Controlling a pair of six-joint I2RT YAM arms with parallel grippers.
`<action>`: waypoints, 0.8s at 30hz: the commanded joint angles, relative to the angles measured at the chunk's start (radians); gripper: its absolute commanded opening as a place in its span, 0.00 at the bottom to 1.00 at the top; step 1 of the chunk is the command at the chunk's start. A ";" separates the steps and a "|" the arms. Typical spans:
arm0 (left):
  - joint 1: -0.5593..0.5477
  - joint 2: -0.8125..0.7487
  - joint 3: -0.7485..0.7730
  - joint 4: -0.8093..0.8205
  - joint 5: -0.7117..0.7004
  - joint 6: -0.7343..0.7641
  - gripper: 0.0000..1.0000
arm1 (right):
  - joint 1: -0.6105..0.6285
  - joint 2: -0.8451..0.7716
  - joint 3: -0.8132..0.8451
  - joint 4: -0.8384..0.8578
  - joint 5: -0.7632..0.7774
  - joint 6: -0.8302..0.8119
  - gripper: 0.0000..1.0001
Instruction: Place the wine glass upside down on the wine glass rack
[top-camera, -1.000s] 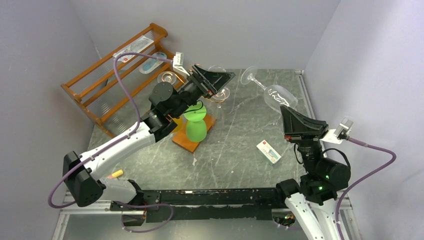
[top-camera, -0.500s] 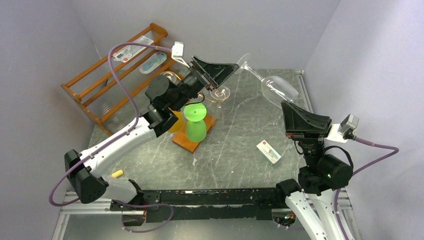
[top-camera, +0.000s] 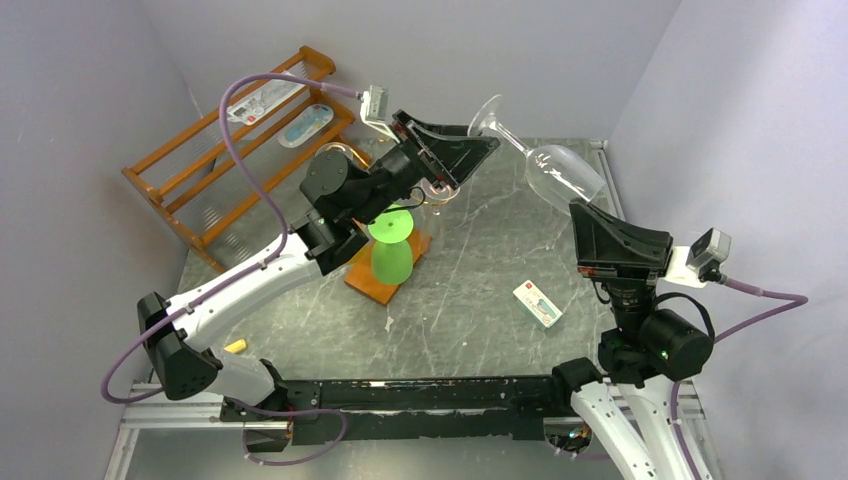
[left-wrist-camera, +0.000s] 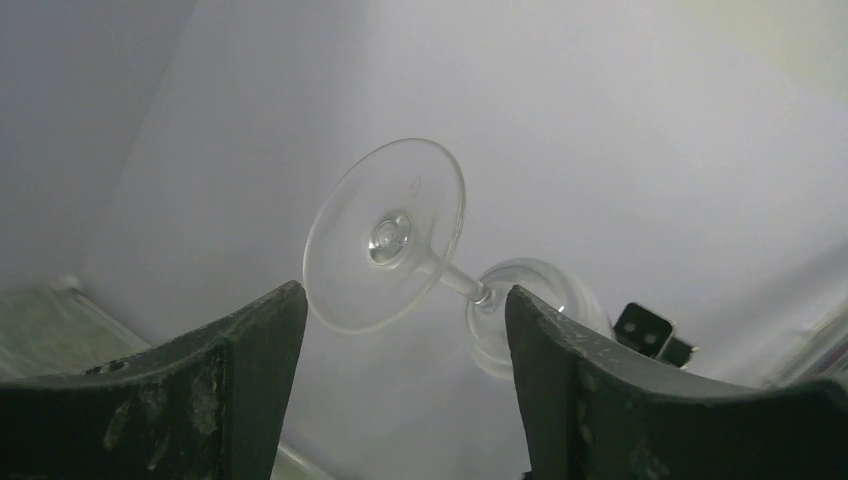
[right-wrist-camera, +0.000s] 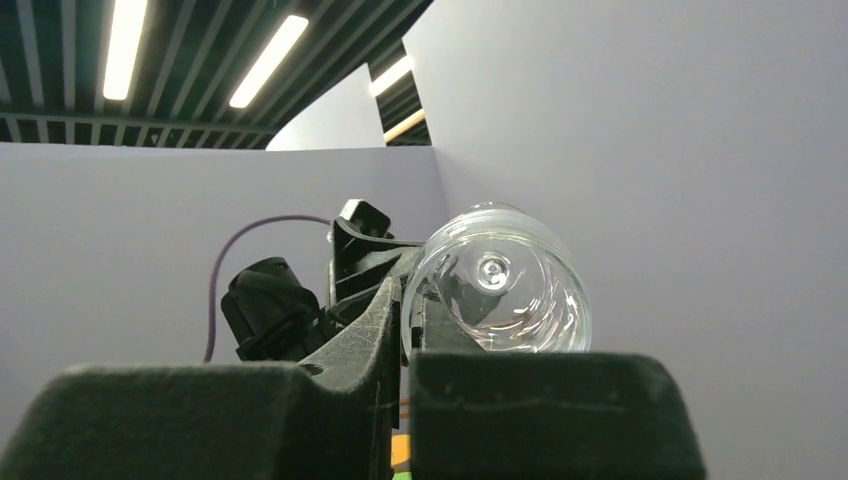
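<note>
The clear wine glass (top-camera: 560, 175) hangs tilted in the air over the back right of the table, its foot (top-camera: 485, 115) pointing up and left. My right gripper (top-camera: 578, 210) is shut on the bowl's rim; in the right wrist view the bowl (right-wrist-camera: 500, 290) sits just above my right gripper (right-wrist-camera: 408, 320). My left gripper (top-camera: 478, 140) stands open right by the foot and stem. In the left wrist view, the foot (left-wrist-camera: 385, 235) shows just beyond my left gripper (left-wrist-camera: 405, 295), untouched. The wine glass rack's wooden base (top-camera: 375, 285) lies below my left arm, which hides most of the gold arms.
A green glass (top-camera: 390, 250) stands upside down at the rack, and a clear glass foot (top-camera: 440, 187) shows beside it. A slatted wooden shelf (top-camera: 230, 150) with packets stands back left. A small white box (top-camera: 538, 303) and a yellow piece (top-camera: 233, 347) lie on the table.
My right gripper has carried the glass up. My left gripper has risen and swung right, coming up to the glass's foot with its jaws still apart.
</note>
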 joint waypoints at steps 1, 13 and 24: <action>-0.034 -0.015 0.050 0.021 -0.005 0.329 0.74 | -0.004 -0.003 0.032 0.030 0.007 0.012 0.00; -0.059 -0.038 0.052 -0.048 -0.070 0.663 0.60 | -0.004 -0.003 0.037 -0.006 0.007 0.028 0.00; -0.060 -0.060 0.038 -0.090 -0.125 0.823 0.56 | -0.004 0.002 0.029 -0.021 -0.001 0.046 0.00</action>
